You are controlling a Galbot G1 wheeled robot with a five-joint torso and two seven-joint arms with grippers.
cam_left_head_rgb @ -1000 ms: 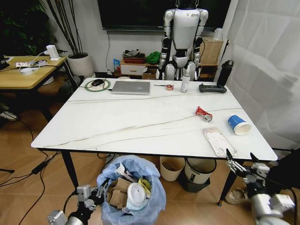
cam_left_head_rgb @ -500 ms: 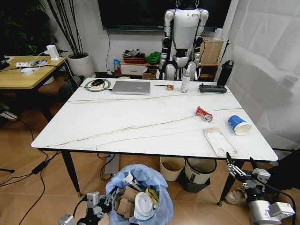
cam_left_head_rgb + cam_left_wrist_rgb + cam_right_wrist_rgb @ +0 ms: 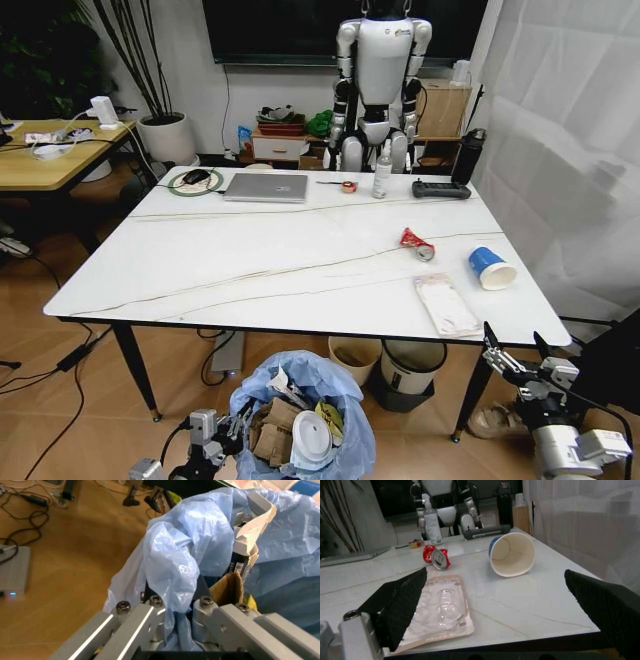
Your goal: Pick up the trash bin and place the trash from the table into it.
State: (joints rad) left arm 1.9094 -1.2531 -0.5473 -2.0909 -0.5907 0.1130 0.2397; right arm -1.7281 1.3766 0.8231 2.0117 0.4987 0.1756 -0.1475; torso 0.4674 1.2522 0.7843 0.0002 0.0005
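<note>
The trash bin (image 3: 305, 420), lined with a puffy light-blue bag (image 3: 175, 555), hangs low before the table's (image 3: 250, 260) front edge, holding cardboard (image 3: 227, 588) and paper. My left gripper (image 3: 215, 440) (image 3: 177, 603) is shut on the bag's rim at the bin's left side. On the table's right part lie a crushed red can (image 3: 415, 243) (image 3: 436, 555), a tipped blue-white cup (image 3: 490, 268) (image 3: 512, 553) and a white packet (image 3: 445, 305) (image 3: 440, 611). My right gripper (image 3: 520, 360) (image 3: 495, 574) is open, level with the table's front right corner, holding nothing.
A grey laptop (image 3: 265, 187), a spray bottle (image 3: 381, 170) and a black device (image 3: 441, 189) sit along the far edge. A cream bin (image 3: 352, 358) and a black-rimmed white bin (image 3: 410, 365) stand under the table. A humanoid robot (image 3: 378, 70) stands behind; a wooden desk (image 3: 50, 155) is left.
The bin, held by my left gripper, has shifted right and lower in the head view. The whole picture has slid a little, so the camera moved. My right gripper stays open.
</note>
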